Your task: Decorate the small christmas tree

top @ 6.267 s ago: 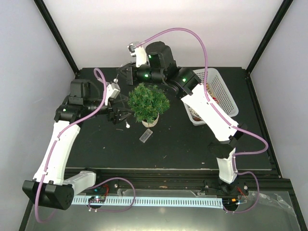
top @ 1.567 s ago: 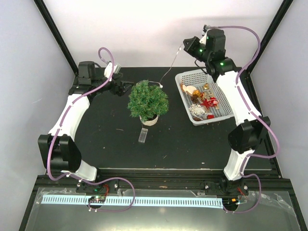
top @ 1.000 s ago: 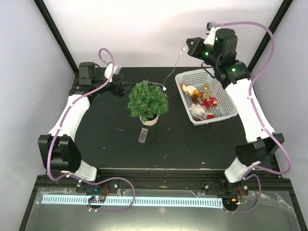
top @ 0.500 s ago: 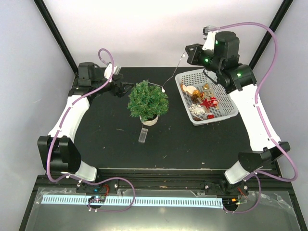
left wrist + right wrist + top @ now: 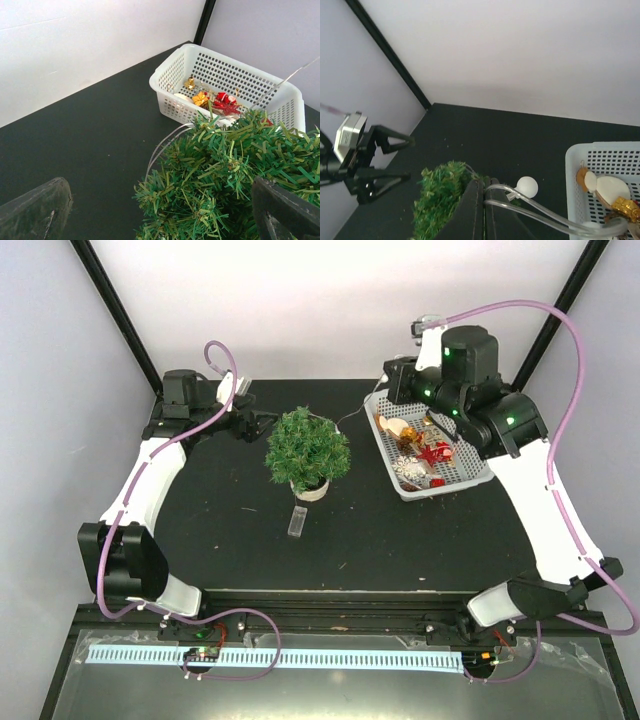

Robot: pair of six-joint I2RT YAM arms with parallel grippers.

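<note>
The small christmas tree (image 5: 308, 449), bushy and dark green on a round beige base, stands mid-table. My right gripper (image 5: 386, 386) is shut on a thin clear light string (image 5: 358, 410) that hangs down to the tree's right side. In the right wrist view the shut fingers (image 5: 485, 188) pinch the string, with a white bulb (image 5: 527, 186) beside them above the tree (image 5: 439, 199). My left gripper (image 5: 263, 422) is open and empty just left of the tree. In the left wrist view the tree (image 5: 220, 185) fills the space between its fingers.
A white basket (image 5: 463, 423) of red, gold and white ornaments (image 5: 420, 452) stands right of the tree; it also shows in the left wrist view (image 5: 172, 75). A small clear plastic piece (image 5: 298, 521) lies in front of the tree base (image 5: 311, 488).
My right arm has moved to the right, bringing the string's upper end close to the basket's far-left corner. The left arm has shifted and come down a little, open beside the tree.
</note>
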